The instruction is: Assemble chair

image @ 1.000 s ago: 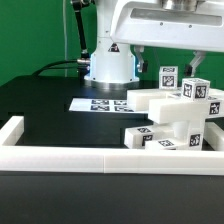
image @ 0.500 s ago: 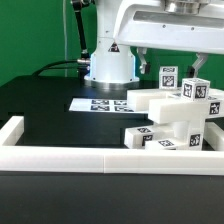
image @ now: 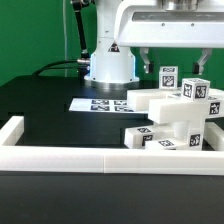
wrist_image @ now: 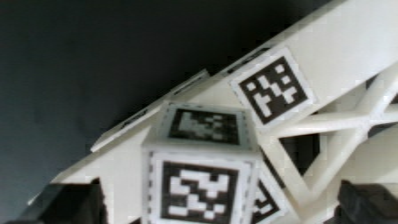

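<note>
The chair's white blocky pieces lie bunched together at the exterior view's right, each with black-and-white tags. One tagged post stands up out of the pile. My gripper hangs just above that post. It is open, its two dark fingers spread wide to either side, and nothing is held. The wrist view is filled by a tagged post end and a slanting white bar over the black table. My fingers show there at the bottom left and right.
A long low white border rail runs along the front and up both sides of the black table. The marker board lies flat in front of the arm's base. A dark cable trails behind at the left.
The gripper has shifted a little toward the exterior view's right above the pile. The chair pieces have not moved and the jaws stay wide.
</note>
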`<state>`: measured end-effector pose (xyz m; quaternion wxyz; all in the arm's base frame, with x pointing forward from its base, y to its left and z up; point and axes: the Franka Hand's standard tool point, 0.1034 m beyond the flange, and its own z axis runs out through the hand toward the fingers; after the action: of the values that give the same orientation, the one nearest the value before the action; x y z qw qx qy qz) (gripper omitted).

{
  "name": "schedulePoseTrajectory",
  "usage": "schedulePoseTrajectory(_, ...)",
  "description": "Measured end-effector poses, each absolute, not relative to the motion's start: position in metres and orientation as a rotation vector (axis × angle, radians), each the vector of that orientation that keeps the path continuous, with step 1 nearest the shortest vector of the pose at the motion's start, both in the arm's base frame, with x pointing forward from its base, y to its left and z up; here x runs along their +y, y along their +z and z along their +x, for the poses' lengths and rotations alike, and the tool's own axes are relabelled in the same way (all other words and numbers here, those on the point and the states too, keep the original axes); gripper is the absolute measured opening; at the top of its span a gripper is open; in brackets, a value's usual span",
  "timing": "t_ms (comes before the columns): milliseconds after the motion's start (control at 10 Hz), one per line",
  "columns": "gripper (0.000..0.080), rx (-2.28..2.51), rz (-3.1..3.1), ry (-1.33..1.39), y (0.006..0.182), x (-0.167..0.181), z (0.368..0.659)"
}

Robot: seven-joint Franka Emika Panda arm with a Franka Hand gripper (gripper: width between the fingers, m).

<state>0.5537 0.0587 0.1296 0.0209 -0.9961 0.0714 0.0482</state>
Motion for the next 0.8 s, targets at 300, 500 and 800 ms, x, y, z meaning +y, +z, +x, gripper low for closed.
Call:
schedulePoseTrajectory(300, 0.0626, 0.229, -3.097, 0.134, 0.1262, 0.0540, 0.5547)
schedulePoseTrajectory(500, 0.0440, 0.230, -3.097, 0.131, 0.1262, 0.0537, 0.5551)
schedulePoseTrajectory(800, 0.0285, 0.280, -3.095, 0.131, 0.1262, 0.0535, 0.5551)
